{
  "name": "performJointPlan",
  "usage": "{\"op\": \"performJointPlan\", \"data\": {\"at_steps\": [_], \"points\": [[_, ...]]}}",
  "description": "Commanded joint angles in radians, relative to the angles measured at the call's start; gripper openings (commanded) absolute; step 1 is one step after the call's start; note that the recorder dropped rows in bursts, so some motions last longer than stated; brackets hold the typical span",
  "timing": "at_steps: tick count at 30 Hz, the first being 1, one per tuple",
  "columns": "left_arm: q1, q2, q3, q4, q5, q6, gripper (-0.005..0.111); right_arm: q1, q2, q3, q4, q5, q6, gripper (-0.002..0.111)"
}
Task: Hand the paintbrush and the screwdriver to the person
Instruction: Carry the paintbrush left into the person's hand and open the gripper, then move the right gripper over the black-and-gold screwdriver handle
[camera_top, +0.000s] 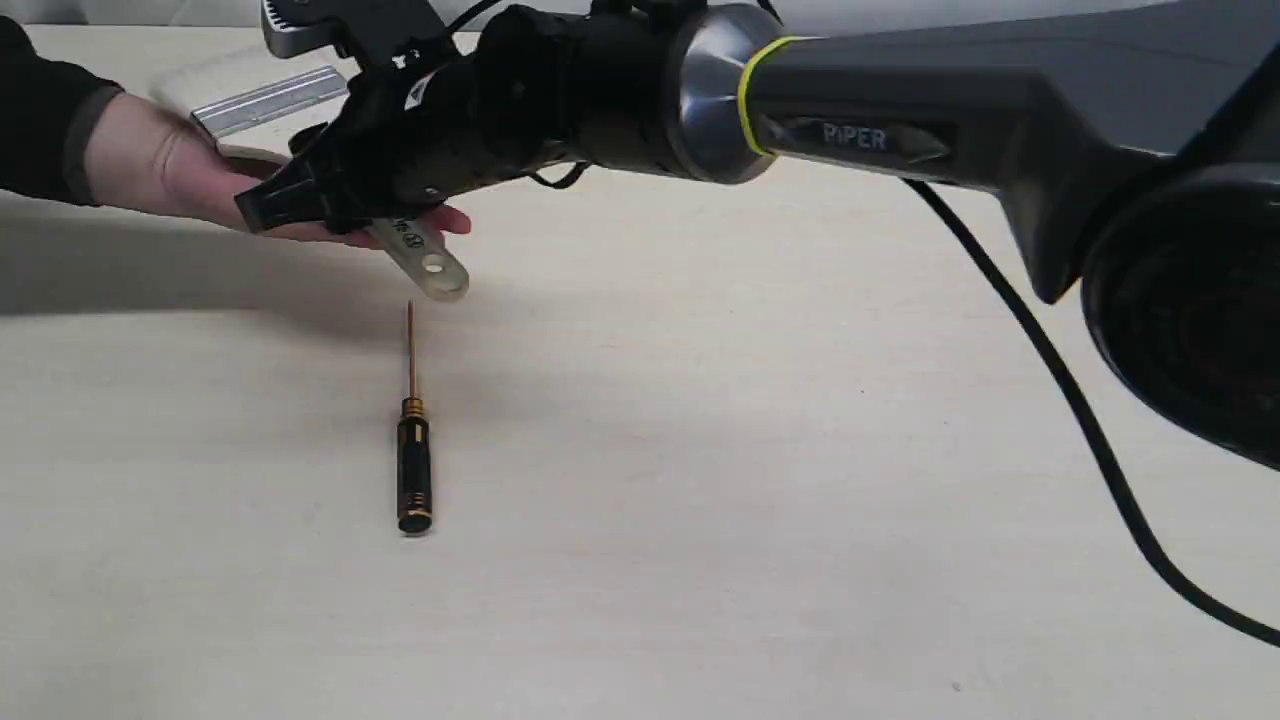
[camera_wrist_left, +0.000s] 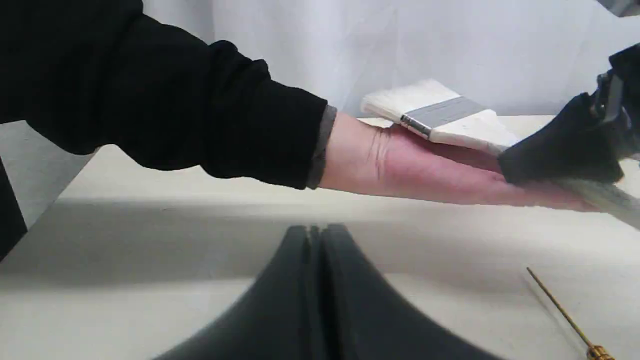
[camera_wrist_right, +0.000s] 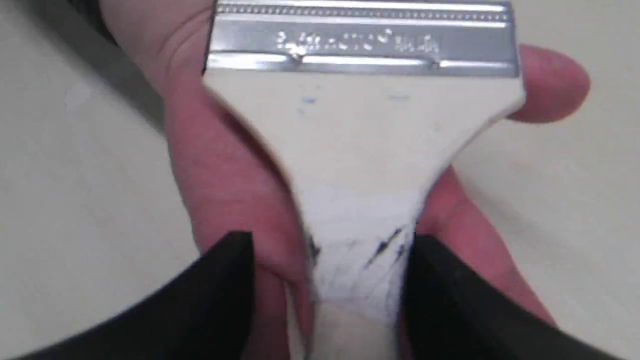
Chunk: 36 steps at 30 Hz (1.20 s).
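**Paintbrush lies on an open palm, robot fingers parted around its handle**

A pale table (camera_top: 750, 450) fills the exterior view. The person's hand (camera_top: 170, 170) reaches in from the left of that view, palm up and held well above the tabletop, with a dark sleeve (camera_wrist_left: 175, 90) ending at the wrist.

The paintbrush (camera_top: 270, 100) lies flat across the palm. Its whitish bristles and silver ferrule sit over the heel of the hand. The wooden handle runs out past the fingertips, so the end with the small hole hangs free over the table.

The right arm (camera_top: 900, 130) stretches across from the right, and the right gripper (camera_top: 290, 195) sits low over the person's fingers. In the right wrist view its two black fingers stand apart, one on each side of the narrow part of the handle. Skin shows in the gap between one finger and the wood. The other finger is at the wood's edge, and whether it touches cannot be told.

The screwdriver (camera_top: 413, 470) lies alone on the table, nearer the camera than the hand, with its thin gold shaft pointing toward the brush's handle end.

The left gripper (camera_wrist_left: 316, 240) appears only in its own wrist view, fingers pressed together and holding nothing, pointing toward the person's forearm.
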Motion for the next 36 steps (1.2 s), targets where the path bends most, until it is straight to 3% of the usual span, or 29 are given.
{"op": "performJointPlan", "data": {"at_steps": [1, 20, 30, 36], "points": [[-0.008, -0.002, 0.002, -0.004, -0.006, -0.002, 0.000, 0.001, -0.004, -0.008, 0.002, 0.049, -0.008, 0.051], [-0.008, -0.002, 0.002, -0.004, -0.006, -0.002, 0.000, 0.001, -0.258, -0.008, 0.009, 0.492, 0.048, 0.048], [-0.008, -0.002, 0.002, 0.000, -0.008, -0.002, 0.000, 0.100, -0.279, -0.008, -0.448, 0.651, 0.383, 0.045], [-0.008, -0.002, 0.002, 0.000, -0.008, -0.002, 0.000, 0.130, -0.252, -0.008, -0.442, 0.611, 0.467, 0.045]]}}
